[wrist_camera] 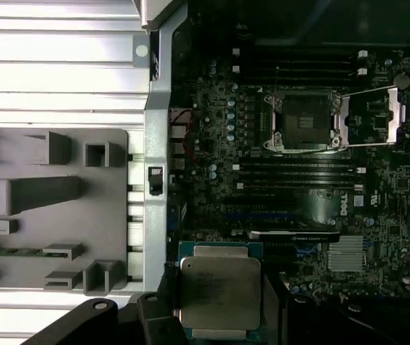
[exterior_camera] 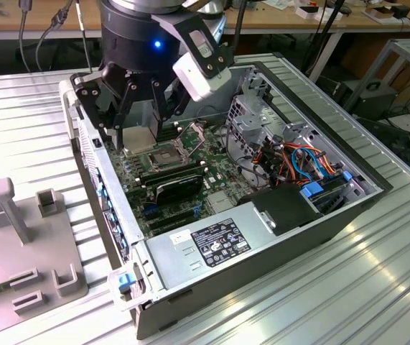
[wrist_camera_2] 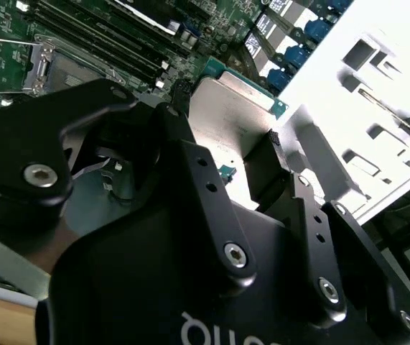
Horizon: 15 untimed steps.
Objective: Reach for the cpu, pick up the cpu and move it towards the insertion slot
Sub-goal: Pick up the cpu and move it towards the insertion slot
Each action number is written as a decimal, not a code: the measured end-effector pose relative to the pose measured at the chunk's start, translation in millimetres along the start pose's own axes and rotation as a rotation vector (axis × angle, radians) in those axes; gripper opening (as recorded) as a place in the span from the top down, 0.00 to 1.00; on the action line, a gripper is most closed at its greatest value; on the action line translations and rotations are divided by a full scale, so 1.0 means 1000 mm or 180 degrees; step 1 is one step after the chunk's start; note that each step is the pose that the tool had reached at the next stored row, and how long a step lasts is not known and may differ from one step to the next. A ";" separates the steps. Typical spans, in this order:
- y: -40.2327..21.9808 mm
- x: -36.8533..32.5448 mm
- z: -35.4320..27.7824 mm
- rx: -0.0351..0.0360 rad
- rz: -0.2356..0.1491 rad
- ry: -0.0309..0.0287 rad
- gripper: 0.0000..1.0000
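The cpu, a thin square chip with a pale metallic face, hangs between the fingers of my gripper, which is shut on it inside the open computer case. It is lifted above the green motherboard, just to the exterior view's left of the insertion slot. That slot is a square socket with a silver frame, a dark centre and its bracket swung open. Both wrist views show the cpu held at its edges by the black fingers. The socket lies bare some way off.
Long dark memory slots and a black card lie beside the socket. The power supply, drive cage and coloured cables crowd the case. A grey fixture plate sits outside on the ribbed metal table.
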State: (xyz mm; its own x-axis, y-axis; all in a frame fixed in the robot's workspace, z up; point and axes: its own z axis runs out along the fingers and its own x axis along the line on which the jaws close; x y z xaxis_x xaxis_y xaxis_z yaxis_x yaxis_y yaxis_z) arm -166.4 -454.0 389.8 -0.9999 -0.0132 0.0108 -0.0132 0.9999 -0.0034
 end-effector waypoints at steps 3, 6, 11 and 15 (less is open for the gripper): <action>0.0025 -0.0087 0.0001 0.0000 0.0000 0.0000 0.45; 0.0042 -0.0135 0.0002 0.0000 0.0000 0.0000 0.45; 0.0069 -0.0205 0.0002 0.0000 0.0000 0.0000 0.45; 0.0091 -0.0284 0.0002 0.0000 0.0000 0.0000 0.45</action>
State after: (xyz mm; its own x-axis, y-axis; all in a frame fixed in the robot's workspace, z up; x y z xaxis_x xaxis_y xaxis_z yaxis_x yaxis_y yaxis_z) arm -138.1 -444.6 389.3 -0.9999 -0.0132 0.0108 -0.0133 0.9999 -0.0033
